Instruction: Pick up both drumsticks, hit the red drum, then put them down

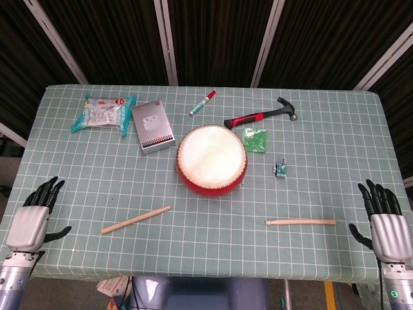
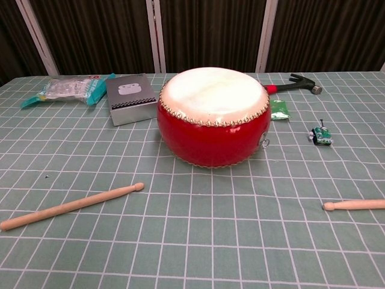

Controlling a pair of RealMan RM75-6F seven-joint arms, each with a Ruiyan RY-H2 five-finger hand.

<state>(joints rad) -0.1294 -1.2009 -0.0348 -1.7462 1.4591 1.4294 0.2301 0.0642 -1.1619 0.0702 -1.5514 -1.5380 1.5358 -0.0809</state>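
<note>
The red drum (image 1: 211,159) (image 2: 213,116) with a pale skin stands in the middle of the table. One wooden drumstick (image 1: 135,219) (image 2: 71,206) lies slanted at the front left. The other drumstick (image 1: 301,222) (image 2: 355,205) lies flat at the front right. My left hand (image 1: 35,217) hovers at the table's front left corner, fingers apart and holding nothing, well left of its stick. My right hand (image 1: 383,221) hovers at the front right corner, also spread and empty, right of its stick. Neither hand shows in the chest view.
Behind the drum lie a hammer with a red-and-black handle (image 1: 261,115) (image 2: 298,83), a green packet (image 1: 254,139), a red-capped marker (image 1: 202,103), a grey box (image 1: 152,126) (image 2: 128,98) and a snack bag (image 1: 103,112). A small green toy (image 1: 280,169) (image 2: 320,136) sits right of the drum.
</note>
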